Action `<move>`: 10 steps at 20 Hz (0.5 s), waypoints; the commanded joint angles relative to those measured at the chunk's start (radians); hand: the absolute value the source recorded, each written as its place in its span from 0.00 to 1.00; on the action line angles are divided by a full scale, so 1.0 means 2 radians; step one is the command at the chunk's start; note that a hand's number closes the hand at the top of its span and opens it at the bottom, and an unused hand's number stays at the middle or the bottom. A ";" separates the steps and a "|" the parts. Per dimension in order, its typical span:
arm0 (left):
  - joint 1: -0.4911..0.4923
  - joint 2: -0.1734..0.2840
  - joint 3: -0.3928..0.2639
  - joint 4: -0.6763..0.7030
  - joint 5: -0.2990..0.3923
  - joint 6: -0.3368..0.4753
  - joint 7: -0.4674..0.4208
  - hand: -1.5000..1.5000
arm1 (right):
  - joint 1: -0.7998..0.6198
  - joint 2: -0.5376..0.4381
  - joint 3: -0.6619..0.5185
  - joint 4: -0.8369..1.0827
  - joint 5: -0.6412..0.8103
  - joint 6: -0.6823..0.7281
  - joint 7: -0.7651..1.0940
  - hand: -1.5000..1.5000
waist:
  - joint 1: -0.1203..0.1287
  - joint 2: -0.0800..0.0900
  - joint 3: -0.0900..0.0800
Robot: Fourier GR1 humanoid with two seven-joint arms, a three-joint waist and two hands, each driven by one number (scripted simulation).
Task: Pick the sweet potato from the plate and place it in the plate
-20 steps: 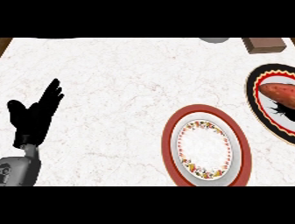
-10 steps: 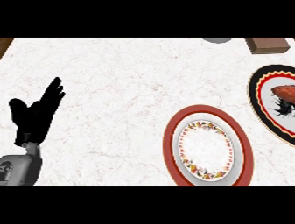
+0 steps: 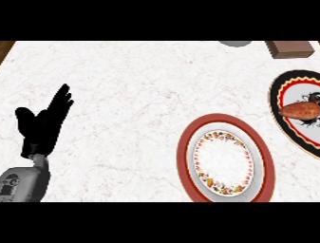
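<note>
On the black-rimmed plate (image 3: 288,124) at right lies the sweet potato (image 3: 300,110). Beside it sits a red-rimmed plate (image 3: 187,156); the left hand (image 3: 43,124) rests open, fingers straight.

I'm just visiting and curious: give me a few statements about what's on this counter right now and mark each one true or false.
1. The sweet potato lies on the black-rimmed plate. True.
2. The red-rimmed plate holds a sweet potato. False: nothing lies on it.
3. The left hand is open with fingers straight, at the view's left. True.
4. The left hand is holding the sweet potato. False: it is far from it, holding nothing.
5. The right hand rests on the red-rimmed plate. False: no right hand shows.
</note>
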 commanded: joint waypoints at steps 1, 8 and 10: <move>0.003 0.010 0.007 0.003 0.009 -0.016 0.003 0.50 | -0.011 0.020 -0.022 -0.012 -0.044 -0.012 -0.073 0.00 | -0.004 -0.002 0.000; 0.017 0.020 0.019 -0.014 0.012 -0.020 0.007 0.50 | -0.022 0.039 -0.061 -0.081 -0.155 0.108 -0.010 0.00 | -0.010 -0.005 -0.001; 0.014 0.006 0.012 -0.011 -0.004 0.004 -0.001 0.50 | -0.019 0.029 -0.084 -0.076 -0.194 0.162 0.041 0.00 | -0.016 -0.007 -0.002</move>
